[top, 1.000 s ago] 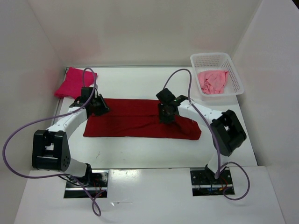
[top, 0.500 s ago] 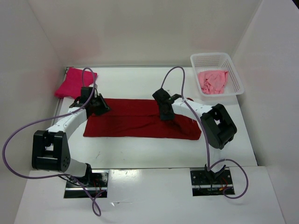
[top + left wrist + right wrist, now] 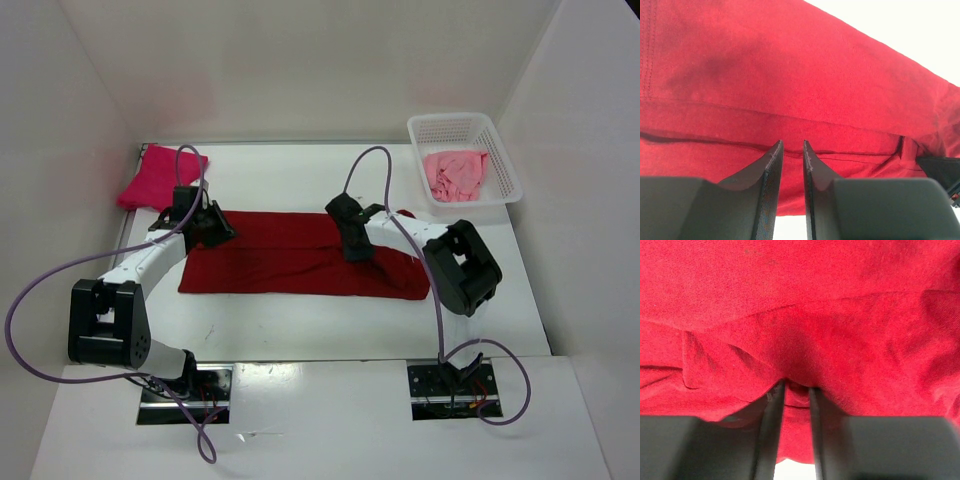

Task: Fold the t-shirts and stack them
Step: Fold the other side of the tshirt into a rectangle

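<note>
Over the dark red t-shirt (image 3: 290, 262), left arm (image 3: 145, 260) outstretched, left tool (image 3: 791, 144) hold unclear, right arm (image 3: 405, 233) bent, right tool (image 3: 796, 385) pinching cloth.

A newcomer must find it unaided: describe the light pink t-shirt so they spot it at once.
Look to the far right corner of the white table, where a white mesh basket stands. The light pink t-shirt lies crumpled inside it. It is the palest and the only one in a container; the dark red t-shirt lies spread mid-table, the magenta t-shirt at the far left corner.
</note>
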Controlling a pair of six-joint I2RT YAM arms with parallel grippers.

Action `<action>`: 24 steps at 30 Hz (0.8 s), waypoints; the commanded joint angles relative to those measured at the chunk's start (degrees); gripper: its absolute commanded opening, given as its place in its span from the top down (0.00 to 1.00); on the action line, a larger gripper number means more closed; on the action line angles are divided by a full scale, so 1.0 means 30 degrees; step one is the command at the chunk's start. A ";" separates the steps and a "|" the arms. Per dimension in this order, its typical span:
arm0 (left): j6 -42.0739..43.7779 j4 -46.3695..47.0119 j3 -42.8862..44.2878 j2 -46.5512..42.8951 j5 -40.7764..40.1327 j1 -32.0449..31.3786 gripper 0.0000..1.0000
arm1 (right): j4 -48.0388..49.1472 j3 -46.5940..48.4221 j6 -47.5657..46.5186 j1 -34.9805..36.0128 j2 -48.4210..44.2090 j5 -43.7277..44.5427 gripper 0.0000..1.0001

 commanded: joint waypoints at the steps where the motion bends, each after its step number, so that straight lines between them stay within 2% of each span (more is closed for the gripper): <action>1: -0.0046 0.0612 -0.0096 -0.0642 0.0003 -0.0053 0.71 | 0.0440 -0.0119 -0.0137 -0.0042 -0.0133 0.0673 0.73; 4: -0.0046 0.0612 -0.0096 -0.0642 0.0003 -0.0053 0.71 | 0.0091 0.0113 0.0037 -0.0042 -0.0631 0.0675 0.87; 5: -0.0046 0.0612 -0.0096 -0.0642 0.0003 -0.0053 0.71 | 0.0089 0.0434 0.0039 -0.0042 -0.1040 0.0327 0.88; 9: -0.0046 0.0612 0.0283 -0.0642 0.0003 -0.0053 0.71 | -0.0673 0.1023 -0.0835 -0.0216 -0.2244 -0.1751 0.88; 12: 0.0130 0.0436 0.0751 -0.0437 -0.0173 -0.0053 0.71 | -0.1900 0.1463 -0.1423 -0.0218 -0.2245 -0.3595 0.92; 14: 0.0362 0.0233 0.1105 -0.0234 -0.0173 -0.0053 0.71 | -0.2341 0.1697 -0.1602 -0.0218 -0.2245 -0.6337 0.92; 18: 0.0540 0.0026 0.1603 -0.0232 -0.0348 -0.0053 0.71 | -0.2138 0.1463 -0.1807 -0.0218 -0.2450 -0.9917 0.93; 21: 0.0540 0.0026 0.1953 -0.0056 -0.0348 0.0123 0.71 | -0.1933 0.1084 -0.1631 -0.0218 -0.1926 -1.1855 0.93; 24: 0.0540 -0.0150 0.2129 -0.0056 -0.0173 0.0299 0.71 | -0.1933 0.1082 -0.1457 -0.0218 -0.1368 -1.2330 0.92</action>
